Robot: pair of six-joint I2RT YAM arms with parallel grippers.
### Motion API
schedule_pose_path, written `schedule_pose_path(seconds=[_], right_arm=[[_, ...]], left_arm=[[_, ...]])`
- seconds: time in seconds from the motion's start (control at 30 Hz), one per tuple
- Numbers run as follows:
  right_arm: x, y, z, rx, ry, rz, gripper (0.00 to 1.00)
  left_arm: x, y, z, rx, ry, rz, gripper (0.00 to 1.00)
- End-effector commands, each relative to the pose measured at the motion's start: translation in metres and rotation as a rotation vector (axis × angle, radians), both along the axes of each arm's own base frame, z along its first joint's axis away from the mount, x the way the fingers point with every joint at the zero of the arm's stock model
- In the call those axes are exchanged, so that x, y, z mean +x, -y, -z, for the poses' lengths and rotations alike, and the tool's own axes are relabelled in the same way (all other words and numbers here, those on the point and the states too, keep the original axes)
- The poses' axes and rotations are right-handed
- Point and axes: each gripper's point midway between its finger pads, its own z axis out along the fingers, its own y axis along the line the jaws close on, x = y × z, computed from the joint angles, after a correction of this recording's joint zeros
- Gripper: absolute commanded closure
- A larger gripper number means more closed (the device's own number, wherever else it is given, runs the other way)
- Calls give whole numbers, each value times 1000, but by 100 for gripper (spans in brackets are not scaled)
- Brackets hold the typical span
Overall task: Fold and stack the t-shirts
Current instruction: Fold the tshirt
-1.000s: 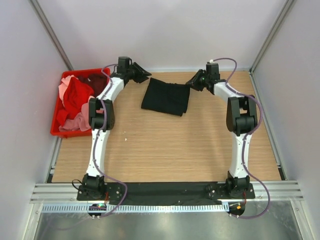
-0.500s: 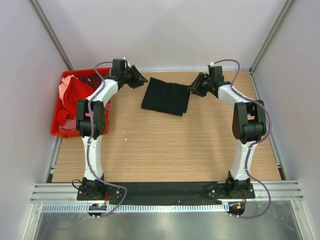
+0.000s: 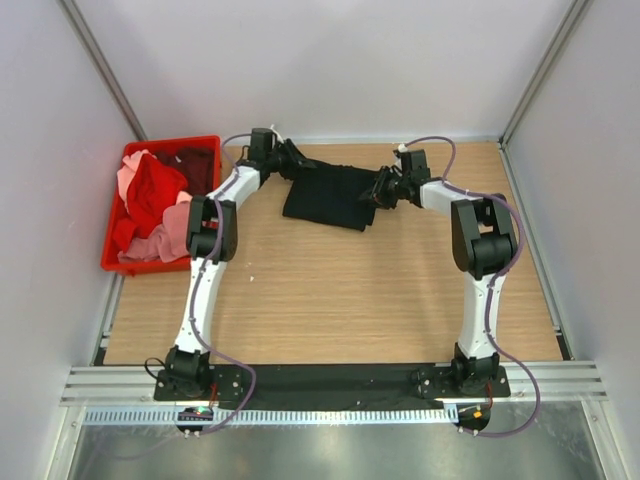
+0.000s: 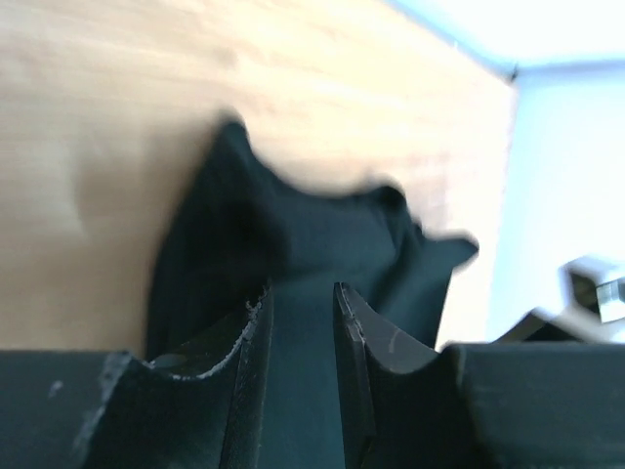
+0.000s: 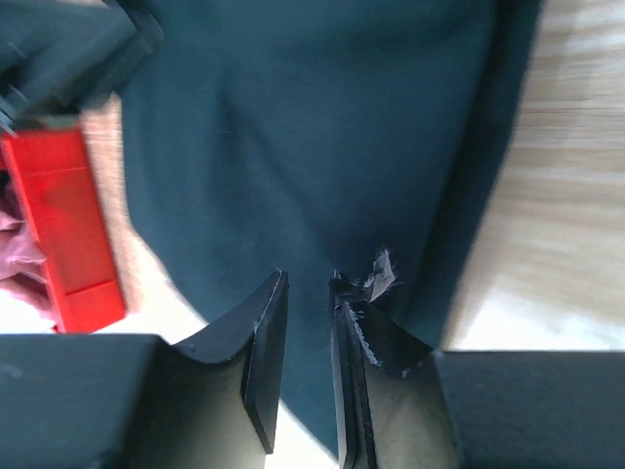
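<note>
A black t-shirt (image 3: 330, 195) lies folded on the wooden table at the back middle. My left gripper (image 3: 296, 162) is at its far left corner and my right gripper (image 3: 376, 192) is at its right edge. In the left wrist view the black cloth (image 4: 293, 234) spreads under the left gripper (image 4: 301, 298), whose jaws stand a narrow gap apart. The right wrist view shows the right gripper (image 5: 308, 283) low over the same cloth (image 5: 322, 127), with its jaws slightly apart and nothing between them. Red (image 3: 155, 190), pink (image 3: 160, 240) and dark maroon (image 3: 195, 165) t-shirts are heaped in the crate.
A red plastic crate (image 3: 190, 142) stands at the table's left edge, also seen in the right wrist view (image 5: 68, 225). Grey walls close the table in at the back and on both sides. Bare wood lies between the black shirt and the arm bases.
Both grippers have swung inward onto the black t-shirt, the left from beside the crate, the right from off its right side. The shirt has not moved.
</note>
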Motion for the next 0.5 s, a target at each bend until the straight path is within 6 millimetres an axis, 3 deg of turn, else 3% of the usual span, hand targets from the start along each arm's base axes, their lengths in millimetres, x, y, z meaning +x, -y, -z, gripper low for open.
schedule_pose_path(seconds=[0.0, 0.07, 0.1, 0.2, 0.3, 0.33, 0.37, 0.4, 0.43, 0.47], right_arm=[[7, -5, 19, 21, 13, -42, 70], [1, -3, 38, 11, -14, -43, 71], [-2, -2, 42, 6, -17, -42, 71], [3, -3, 39, 7, 17, -41, 70], [6, -2, 27, 4, 37, -47, 69], [7, -2, 23, -1, 45, -47, 68], [5, -1, 14, -4, 45, -47, 65], [5, -2, 8, -4, 56, -50, 64], [4, 0, 2, -5, 55, -46, 63], [3, -1, -4, -3, 62, -46, 61]], left_arm=[[39, -5, -35, -125, 112, -59, 67], [55, -10, -47, -178, 158, -102, 67], [59, -13, -37, -179, 153, -123, 67], [62, -10, -39, -215, 163, -126, 66], [56, -4, -55, -260, 184, -94, 65], [50, -2, -78, -272, 211, -68, 65], [43, -2, -73, -264, 197, -57, 65], [36, -2, -82, -251, 215, -40, 65], [29, -3, -115, -246, 264, -27, 64], [22, -5, -127, -228, 276, -21, 62]])
